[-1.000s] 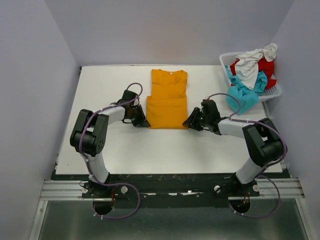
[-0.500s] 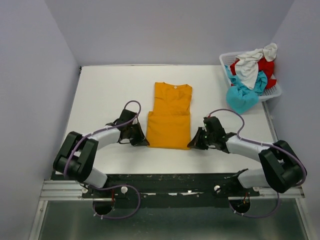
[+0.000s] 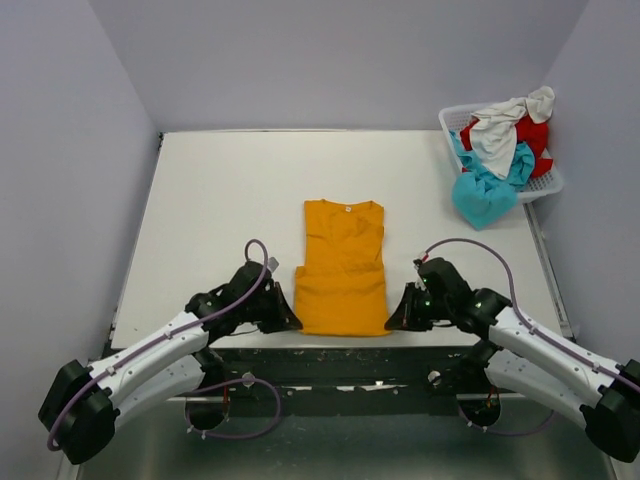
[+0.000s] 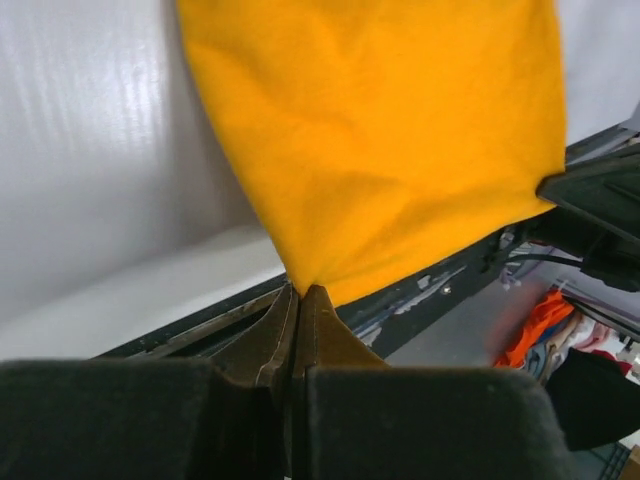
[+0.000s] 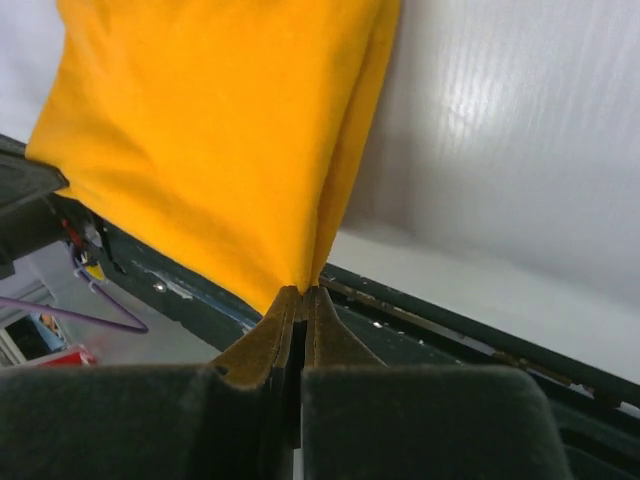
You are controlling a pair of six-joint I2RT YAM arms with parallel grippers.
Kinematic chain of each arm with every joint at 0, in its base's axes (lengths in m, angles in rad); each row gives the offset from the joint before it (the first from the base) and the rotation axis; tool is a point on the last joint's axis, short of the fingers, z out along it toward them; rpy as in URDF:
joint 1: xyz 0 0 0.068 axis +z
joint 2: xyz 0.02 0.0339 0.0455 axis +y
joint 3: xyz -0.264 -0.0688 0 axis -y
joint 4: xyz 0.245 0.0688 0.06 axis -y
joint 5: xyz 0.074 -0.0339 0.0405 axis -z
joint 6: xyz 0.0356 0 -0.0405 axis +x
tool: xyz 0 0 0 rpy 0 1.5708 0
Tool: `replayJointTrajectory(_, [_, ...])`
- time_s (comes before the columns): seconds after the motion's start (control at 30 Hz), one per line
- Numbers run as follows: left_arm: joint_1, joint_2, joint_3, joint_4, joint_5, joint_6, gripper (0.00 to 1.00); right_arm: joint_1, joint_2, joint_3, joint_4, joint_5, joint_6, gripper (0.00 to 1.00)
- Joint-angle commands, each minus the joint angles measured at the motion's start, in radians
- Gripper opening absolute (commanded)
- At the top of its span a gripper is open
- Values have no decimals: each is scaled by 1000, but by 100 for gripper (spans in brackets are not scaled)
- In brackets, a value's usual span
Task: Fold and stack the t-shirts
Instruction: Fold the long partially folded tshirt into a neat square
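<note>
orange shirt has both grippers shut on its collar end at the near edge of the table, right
Wrong end: the left gripper and right gripper are shut on the hem corners of the orange shirt, at the near edge of the table. The top external view shows the collar on the far side.

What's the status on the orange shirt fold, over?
Left gripper shut on orange t-shirt, near-left corner. Right gripper shut on near-right corner. Nothing in the way; other shirts piled in basket, far right.
</note>
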Motion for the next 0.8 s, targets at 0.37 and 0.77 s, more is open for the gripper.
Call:
replayJointTrajectory(0.37, [201,331,512,36,106,224,0,-1,154,398,71,534,-80,1])
replayJointTrajectory(0.77, [354,610,821,36,196,326,0,-241,428,571,366,399,-181,1])
